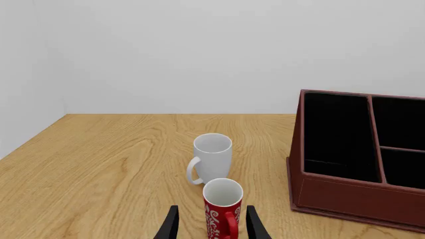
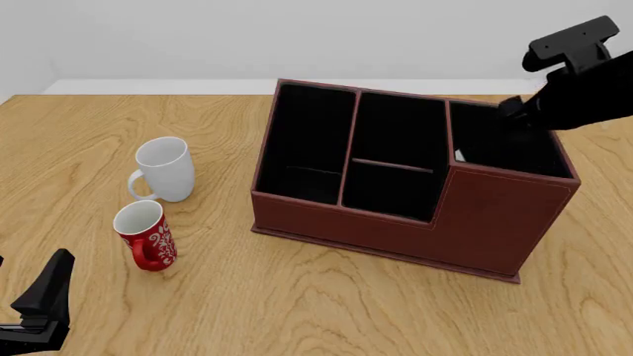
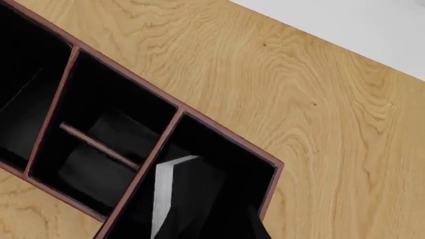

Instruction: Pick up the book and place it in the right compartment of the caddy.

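Your right gripper hangs over the caddy at about two o'clock on the table, reaching into the right compartment, where the book stands with its white page edge against the divider, likely lowered to clear the tall walls. I cannot tell whether its jaws grip or have released. Your left gripper idles spread wide at seven o'clock, in front of the red mug.

You worked in a simulated tabletop test scene, not a furnished room. A light wood-grain table filled the front view, backed at 12 o'clock by a blank grey-white wall. Contents resembled desk or household items: a leather-look caddy at centre, a white mug and a red patterned mug at 9 o'clock.
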Motion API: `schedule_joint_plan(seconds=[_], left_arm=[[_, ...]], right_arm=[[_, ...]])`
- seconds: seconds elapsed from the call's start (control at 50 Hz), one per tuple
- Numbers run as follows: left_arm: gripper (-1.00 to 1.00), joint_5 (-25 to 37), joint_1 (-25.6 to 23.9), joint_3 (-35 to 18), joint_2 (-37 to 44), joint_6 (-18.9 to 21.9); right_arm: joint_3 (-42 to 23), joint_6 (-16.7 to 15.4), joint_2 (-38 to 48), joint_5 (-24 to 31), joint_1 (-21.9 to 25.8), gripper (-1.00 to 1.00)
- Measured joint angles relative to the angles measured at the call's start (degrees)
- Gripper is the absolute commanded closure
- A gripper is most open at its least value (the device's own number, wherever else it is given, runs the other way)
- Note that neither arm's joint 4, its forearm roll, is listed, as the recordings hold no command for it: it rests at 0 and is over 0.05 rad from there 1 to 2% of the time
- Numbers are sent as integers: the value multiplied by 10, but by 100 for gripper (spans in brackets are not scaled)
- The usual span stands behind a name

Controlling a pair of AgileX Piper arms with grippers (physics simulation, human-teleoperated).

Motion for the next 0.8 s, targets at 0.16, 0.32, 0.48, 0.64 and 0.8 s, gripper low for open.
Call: schedule_joint_plan(seconds=[0.16,0.32,0.48,0.64,0.8], left_arm=[[-100,0,0,0,0,0],[-100,0,0,0,0,0],[-100,0,0,0,0,0],[-100,0,0,0,0,0],[-100,0,0,0,0,0]], right_arm=[[14,-11,-46,-12,14,-100],[64,-17,-118,-54,27,-100],[136,-27,-201,-110,18,-100],[192,-32,-288,-144,7,-100],[230,-25,-382,-157,10,-100]])
